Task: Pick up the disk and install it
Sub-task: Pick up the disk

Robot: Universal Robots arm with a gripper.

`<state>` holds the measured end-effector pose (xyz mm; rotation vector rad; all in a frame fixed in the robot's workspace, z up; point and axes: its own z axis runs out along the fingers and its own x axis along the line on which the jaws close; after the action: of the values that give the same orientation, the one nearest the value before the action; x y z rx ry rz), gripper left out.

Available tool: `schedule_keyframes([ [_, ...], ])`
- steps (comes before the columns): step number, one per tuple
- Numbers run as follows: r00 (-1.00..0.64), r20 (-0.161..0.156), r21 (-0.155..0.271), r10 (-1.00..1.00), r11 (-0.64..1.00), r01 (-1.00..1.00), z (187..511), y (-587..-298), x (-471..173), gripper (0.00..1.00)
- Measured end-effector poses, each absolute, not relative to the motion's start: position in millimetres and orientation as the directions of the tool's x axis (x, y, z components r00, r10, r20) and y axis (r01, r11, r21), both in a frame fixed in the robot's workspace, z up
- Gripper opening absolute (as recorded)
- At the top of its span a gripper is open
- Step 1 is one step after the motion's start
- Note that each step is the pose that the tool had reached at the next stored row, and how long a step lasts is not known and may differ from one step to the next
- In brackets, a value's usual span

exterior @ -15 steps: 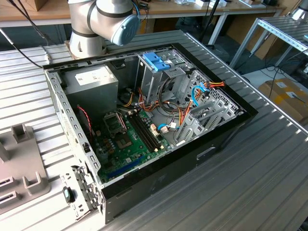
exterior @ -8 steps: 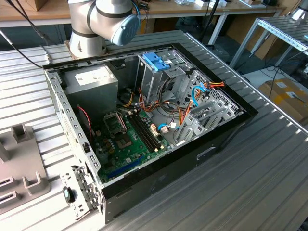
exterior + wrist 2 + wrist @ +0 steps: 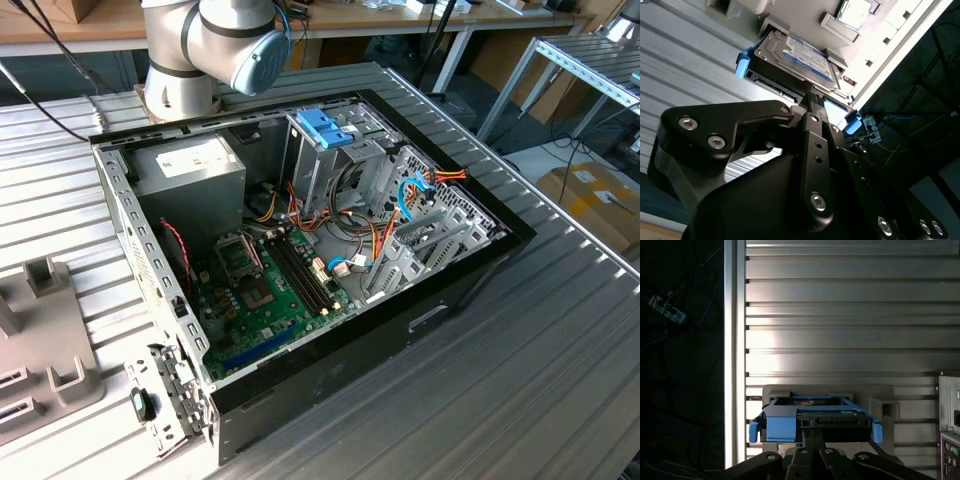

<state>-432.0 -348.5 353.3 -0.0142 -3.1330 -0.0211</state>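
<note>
My gripper (image 3: 813, 99) is right by the disk (image 3: 792, 56), at my twelve o'clock in its blue carrier (image 3: 782, 426) on a grey cradle (image 3: 883, 402); whether I've closed on it I cannot tell.

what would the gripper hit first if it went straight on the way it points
Most likely the near end of the disk in its blue carrier, directly ahead of the gripper in both wrist views; the gap between them is hard to judge.

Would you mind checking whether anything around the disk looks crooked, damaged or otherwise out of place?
Nothing stands out. The disk sits level and square in its grey holder, its blue frame looks whole, and the gripper is lined up at the edge facing it.
</note>
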Motion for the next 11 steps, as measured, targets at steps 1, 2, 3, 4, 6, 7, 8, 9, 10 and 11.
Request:
schedule_keyframes([
  [1,-1.0,0.009,0.013,0.009,1.0,0.009,353.3,-348.6,-432.0,0.11],
  [2,-1.0,0.009,0.013,0.009,1.0,0.009,353.3,-348.6,-432.0,0.11],
  [3,-1.0,0.009,0.013,0.009,1.0,0.009,353.3,-348.6,-432.0,0.11],
  [4,-1.0,0.009,0.013,0.009,1.0,0.009,353.3,-348.6,-432.0,0.11],
  [6,-1.0,0.009,0.013,0.009,1.0,0.009,353.3,-348.7,-432.0,0.11],
  [7,-1.0,0.009,0.013,0.009,1.0,0.009,353.3,-348.7,-432.0,0.11],
  [8,-1.0,0.009,0.013,0.008,1.0,0.008,353.3,-348.7,-432.0,0.11],
  [9,-1.0,0.009,0.013,0.007,1.0,0.008,353.3,-348.7,-432.0,0.11],
  [10,-1.0,0.009,0.013,0.006,1.0,0.006,353.3,-348.7,-432.0,0.11],
  [11,-1.0,0.009,0.013,0.003,1.0,0.003,353.3,-348.7,-432.0,0.11],
])
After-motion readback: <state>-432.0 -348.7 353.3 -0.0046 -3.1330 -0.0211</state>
